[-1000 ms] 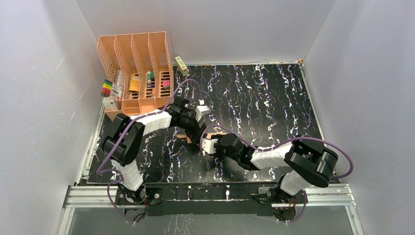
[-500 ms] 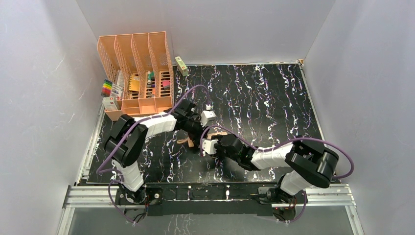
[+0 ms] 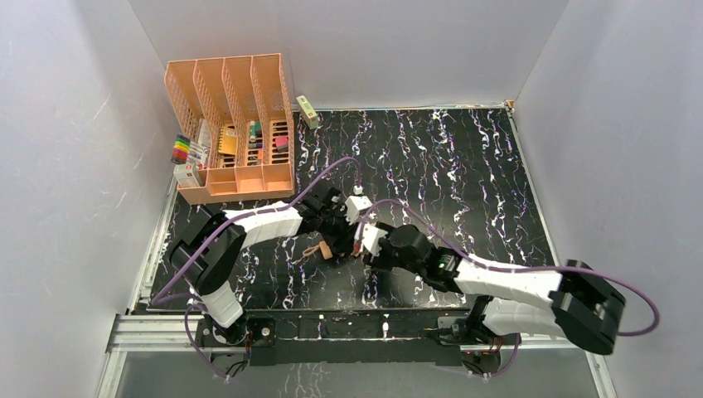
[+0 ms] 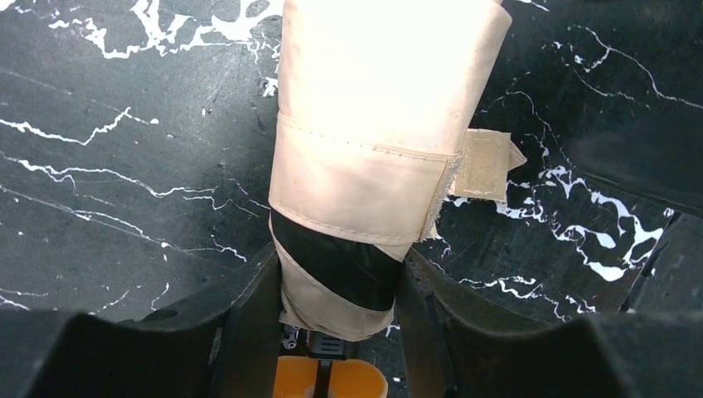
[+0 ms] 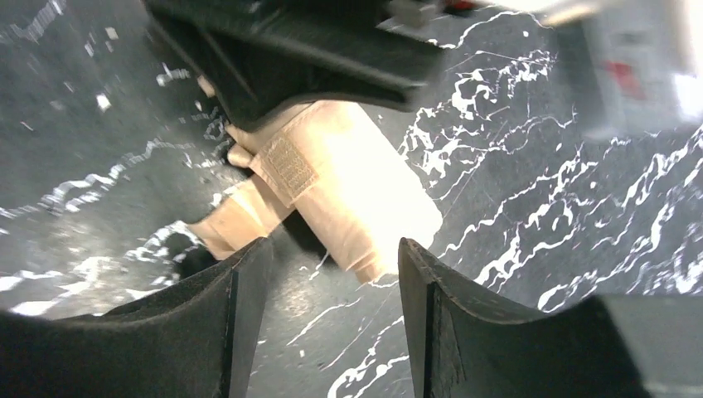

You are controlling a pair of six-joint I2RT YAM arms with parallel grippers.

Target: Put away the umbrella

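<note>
The umbrella (image 4: 365,124) is a rolled peach-tan bundle lying on the black marbled table, with its strap wrapped round it and an orange handle (image 4: 330,377) at its near end. My left gripper (image 4: 336,274) is shut on the umbrella, one finger pressed against each side near the handle end. From above, the umbrella (image 3: 323,247) peeks out between the two grippers, mostly hidden by the left gripper (image 3: 336,230). My right gripper (image 5: 332,249) stands open just short of the umbrella's (image 5: 348,191) far end, with only table between its fingers. It shows from above as the right gripper (image 3: 359,247).
A peach-orange slotted organizer (image 3: 232,124) stands at the back left, with markers (image 3: 186,149) and a small box (image 3: 189,176) beside it. A small green box (image 3: 307,110) lies by the back wall. Purple cables loop over both arms.
My left gripper has come down and closed on the umbrella. My right gripper has opened and let go of it, and has risen a little higher above the table.
</note>
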